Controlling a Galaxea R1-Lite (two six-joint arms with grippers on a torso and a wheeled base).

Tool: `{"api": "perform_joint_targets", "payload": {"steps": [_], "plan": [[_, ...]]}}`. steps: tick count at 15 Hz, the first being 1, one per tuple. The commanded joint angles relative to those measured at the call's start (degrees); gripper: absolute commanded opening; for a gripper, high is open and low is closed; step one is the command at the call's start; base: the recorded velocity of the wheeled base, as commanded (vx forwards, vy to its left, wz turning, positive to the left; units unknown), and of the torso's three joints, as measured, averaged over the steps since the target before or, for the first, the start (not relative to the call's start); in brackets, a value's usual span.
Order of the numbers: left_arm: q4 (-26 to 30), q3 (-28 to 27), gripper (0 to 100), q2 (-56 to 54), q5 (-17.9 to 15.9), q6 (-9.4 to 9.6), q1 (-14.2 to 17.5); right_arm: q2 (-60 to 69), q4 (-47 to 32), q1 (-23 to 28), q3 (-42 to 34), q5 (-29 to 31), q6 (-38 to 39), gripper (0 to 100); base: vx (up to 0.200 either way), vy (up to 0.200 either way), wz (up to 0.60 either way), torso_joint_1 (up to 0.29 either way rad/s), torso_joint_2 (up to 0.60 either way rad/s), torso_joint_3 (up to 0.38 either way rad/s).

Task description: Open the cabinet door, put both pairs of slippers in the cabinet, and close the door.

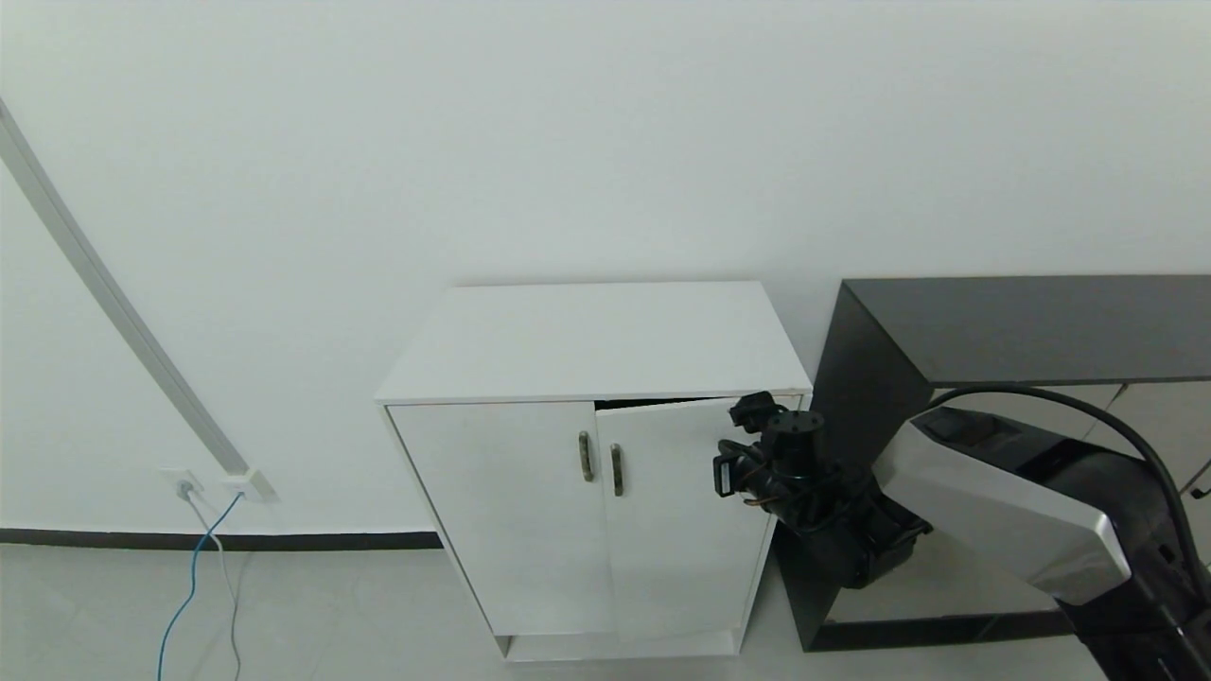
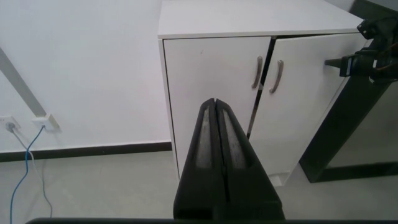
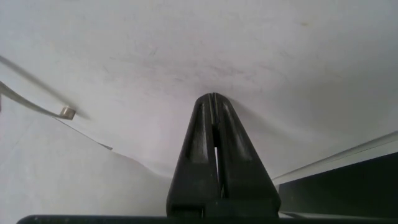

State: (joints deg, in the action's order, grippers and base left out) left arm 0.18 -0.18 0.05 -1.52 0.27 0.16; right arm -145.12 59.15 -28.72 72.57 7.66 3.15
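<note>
Right door (image 1: 676,511) of the cabinet (image 1: 596,340) is seen just ajar. The right gripper (image 3: 214,99), fingers pressed together, is laid against its face, so a flat, steady push is likely wanted. The left gripper (image 2: 215,104), likewise pressed together, is held back.

White two-door cabinet (image 1: 596,340), upright, left door (image 1: 501,515) shut, right door (image 1: 676,530) slightly ajar
</note>
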Motion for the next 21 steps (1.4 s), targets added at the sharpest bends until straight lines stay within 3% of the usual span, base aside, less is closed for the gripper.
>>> {"api": "perform_joint_targets", "payload": {"steps": [1, 15, 21], "plan": [[0.0, 0.0, 0, 0.0, 0.0, 0.00, 0.0, -0.2, -0.1, 0.0, 0.4, 0.0, 0.0, 0, 0.000, 0.000, 0.00, 0.000, 0.00, 0.000], [0.0, 0.0, 0, 0.0, 0.0, 0.00, 0.0, -0.2, -0.9, 1.2, 1.3, 0.2, 0.1, 0, 0.000, 0.000, 0.00, 0.000, 0.00, 0.000], [0.0, 0.0, 0, 0.0, -0.1, 0.00, 0.0, 9.6, 12.7, 3.2, -20.6, 0.1, 0.1, 0, 0.000, 0.000, 0.00, 0.000, 0.00, 0.000]]}}
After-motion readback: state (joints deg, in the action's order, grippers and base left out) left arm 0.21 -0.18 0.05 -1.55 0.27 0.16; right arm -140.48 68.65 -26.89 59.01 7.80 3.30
